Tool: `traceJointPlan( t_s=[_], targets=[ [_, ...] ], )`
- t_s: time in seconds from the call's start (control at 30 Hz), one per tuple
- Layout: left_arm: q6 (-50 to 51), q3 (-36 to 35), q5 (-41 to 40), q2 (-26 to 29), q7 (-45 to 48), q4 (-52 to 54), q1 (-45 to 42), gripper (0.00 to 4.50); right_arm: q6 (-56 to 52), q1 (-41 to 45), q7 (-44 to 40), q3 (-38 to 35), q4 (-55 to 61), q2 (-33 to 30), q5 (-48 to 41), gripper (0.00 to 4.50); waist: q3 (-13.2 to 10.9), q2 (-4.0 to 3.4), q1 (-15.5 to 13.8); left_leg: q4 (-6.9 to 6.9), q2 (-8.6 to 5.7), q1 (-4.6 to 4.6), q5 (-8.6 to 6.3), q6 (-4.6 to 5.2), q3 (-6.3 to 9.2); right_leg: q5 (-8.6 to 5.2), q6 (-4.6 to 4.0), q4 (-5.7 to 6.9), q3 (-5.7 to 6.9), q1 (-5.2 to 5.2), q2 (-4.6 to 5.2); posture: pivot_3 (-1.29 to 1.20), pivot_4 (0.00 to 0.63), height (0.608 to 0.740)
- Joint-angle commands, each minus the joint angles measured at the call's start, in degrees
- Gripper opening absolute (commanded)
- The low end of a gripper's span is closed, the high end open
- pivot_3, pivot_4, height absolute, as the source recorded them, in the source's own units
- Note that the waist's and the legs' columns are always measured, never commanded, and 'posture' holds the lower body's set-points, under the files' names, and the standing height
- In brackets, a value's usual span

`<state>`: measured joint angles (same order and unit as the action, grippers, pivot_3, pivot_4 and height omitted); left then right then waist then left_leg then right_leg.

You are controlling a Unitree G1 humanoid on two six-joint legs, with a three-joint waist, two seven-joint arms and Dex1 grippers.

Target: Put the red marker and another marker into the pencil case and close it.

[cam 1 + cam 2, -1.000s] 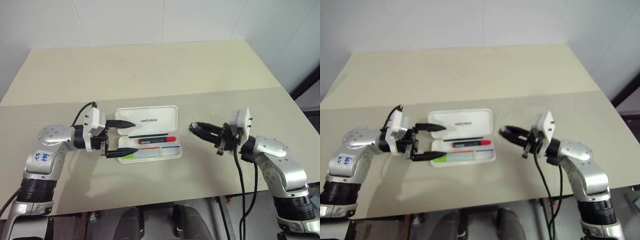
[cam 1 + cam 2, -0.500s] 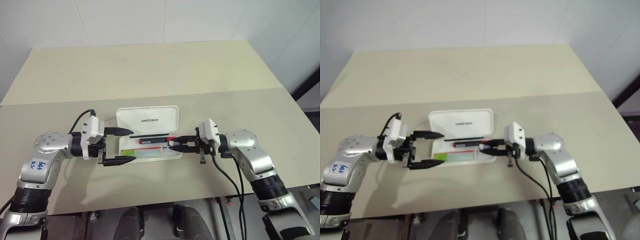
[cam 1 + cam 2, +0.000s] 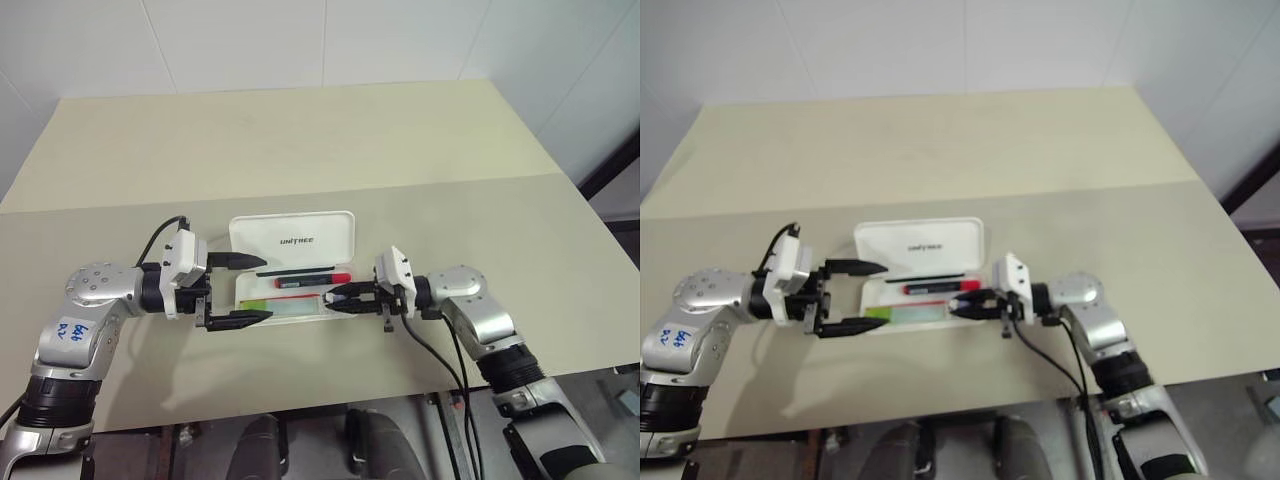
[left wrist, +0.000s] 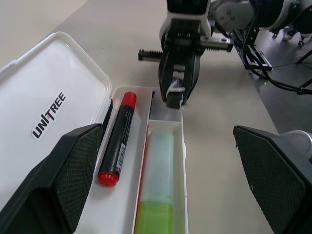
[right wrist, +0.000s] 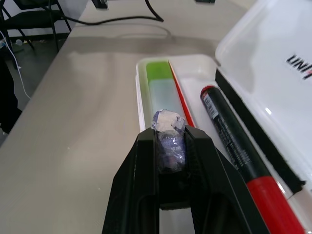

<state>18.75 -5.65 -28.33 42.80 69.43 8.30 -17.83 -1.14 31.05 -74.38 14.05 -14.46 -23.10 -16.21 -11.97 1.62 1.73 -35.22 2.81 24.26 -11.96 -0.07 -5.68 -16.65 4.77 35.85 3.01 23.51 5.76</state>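
White walls (image 3: 300,40) back a beige desk (image 3: 300,140). Centred on it, the open pencil case (image 3: 295,270) holds the red marker (image 3: 312,281) and the green marker (image 4: 157,195). Left end effector (image 3: 245,291) released; right end effector (image 3: 338,296) clenched at the tray's end.

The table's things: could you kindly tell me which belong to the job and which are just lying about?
Job: case, red marker, green marker, left gripper, right gripper, pale wad pinched in the right gripper.
Lying about: table.
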Motion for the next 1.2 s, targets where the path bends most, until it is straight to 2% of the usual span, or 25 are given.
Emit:
traceJointPlan(
  t_s=[0.03, 0.1, 0.13, 0.23, 0.43, 0.47, 0.7, 0.87, 1.07, 1.2],
  targets=[
    [-0.1, -1.1, -1.3, 0.6, -0.2, 1.3, -1.1, 4.5, 1.6, 1.3, -1.0, -0.5, -0.8, 0.0, 0.2, 0.39, 0.0, 0.0, 0.0, 0.0, 0.0, 0.0, 0.0, 0.0, 0.0, 0.0, 0.0, 0.0, 0.0, 0.0, 0.0, 0.0, 0.15, 0.74],
    [-0.2, -1.2, -1.2, 0.7, -0.2, 1.2, -1.2, 4.5, 1.5, 1.2, -1.5, -0.5, -1.4, -0.1, 0.3, 0.39, 0.0, 0.0, 0.0, 0.0, 0.0, 0.0, 0.01, 0.01, 0.0, 0.0, 0.0, 0.0, 0.0, 0.0, 0.0, 0.0, 0.15, 0.74],
    [-0.3, -1.2, -1.2, 0.7, -0.1, 1.1, -1.4, 4.5, 1.9, 1.1, -1.9, -0.4, -1.8, -0.3, 0.5, 1.15, 0.0, 0.0, 0.0, 0.0, 0.01, 0.0, 0.02, 0.02, 0.0, 0.0, 0.0, -0.01, 0.0, 0.0, 0.0, 0.0, 0.15, 0.74],
    [-0.4, -1.2, -1.1, 0.7, -0.2, 1.0, -1.6, 4.5, 3.3, 1.3, -3.0, -0.3, -3.0, -0.7, 1.1, 2.08, 0.0, 0.0, 0.0, 0.0, 0.01, 0.0, 0.01, 0.01, 0.0, 0.0, 0.0, 0.0, 0.0, 0.0, -0.02, 0.0, 0.15, 0.74],
    [-0.8, -1.1, -0.7, 0.6, -0.1, 0.2, -2.1, 4.5, 5.5, 3.3, -3.9, -1.9, -4.1, -1.5, 1.1, 4.36, 0.0, 0.0, 0.1, 0.0, 0.01, -0.01, 0.03, -0.01, -0.01, 0.0, 0.0, 0.04, 0.0, 0.01, -0.05, 0.0, 0.15, 0.74],
    [-0.8, -1.1, -0.7, 0.5, -0.2, 0.2, -2.2, 4.5, 5.4, 3.5, -4.1, -2.0, -3.8, -1.6, 0.9, 4.47, 0.0, 0.0, 0.0, 0.0, 0.01, -0.02, 0.03, -0.02, 0.0, 0.0, 0.0, 0.05, 0.0, 0.01, -0.05, 0.0, 0.15, 0.74],
    [-0.4, -1.5, -1.1, 0.1, -1.2, -0.2, -2.5, 4.5, 0.6, 0.7, -1.6, -5.6, 7.5, -3.2, -4.1, 4.47, 0.0, -0.01, -0.1, 0.0, 0.02, 0.0, 0.08, 0.05, 0.0, 0.0, 0.0, 0.03, 0.0, 0.02, -0.02, 0.0, 0.15, 0.74],
    [-0.4, -3.3, -1.5, 0.6, -1.8, -0.8, -1.4, 4.5, -6.7, -5.0, 3.1, -13.2, 18.6, -7.3, -10.8, 4.47, 0.0, -0.01, -0.3, 0.02, 0.01, 0.01, 0.01, -0.05, 0.02, -0.01, -0.01, 0.0, 0.02, 0.01, 0.03, 0.0, 0.15, 0.74],
    [-2.5, -5.9, -1.7, 0.9, -0.4, -3.2, 0.8, 4.5, -9.9, -9.5, 7.3, -21.2, 22.5, -12.6, -13.6, 4.47, 0.0, -0.01, -0.1, 0.02, 0.01, -0.02, -0.06, -0.13, 0.0, -0.01, -0.03, -0.02, -0.01, 0.01, 0.06, 0.0, 0.15, 0.74],
    [-5.2, -7.3, -1.8, 0.6, 0.5, -5.9, 1.1, 3.25, -8.6, -11.8, 7.1, -25.6, 21.5, -15.9, -14.1, 4.5, 0.0, -0.01, -0.2, 0.05, 0.02, -0.01, -0.06, -0.14, 0.01, -0.03, -0.08, -0.06, 0.02, 0.02, 0.05, 0.0, 0.15, 0.74]
  ],
)
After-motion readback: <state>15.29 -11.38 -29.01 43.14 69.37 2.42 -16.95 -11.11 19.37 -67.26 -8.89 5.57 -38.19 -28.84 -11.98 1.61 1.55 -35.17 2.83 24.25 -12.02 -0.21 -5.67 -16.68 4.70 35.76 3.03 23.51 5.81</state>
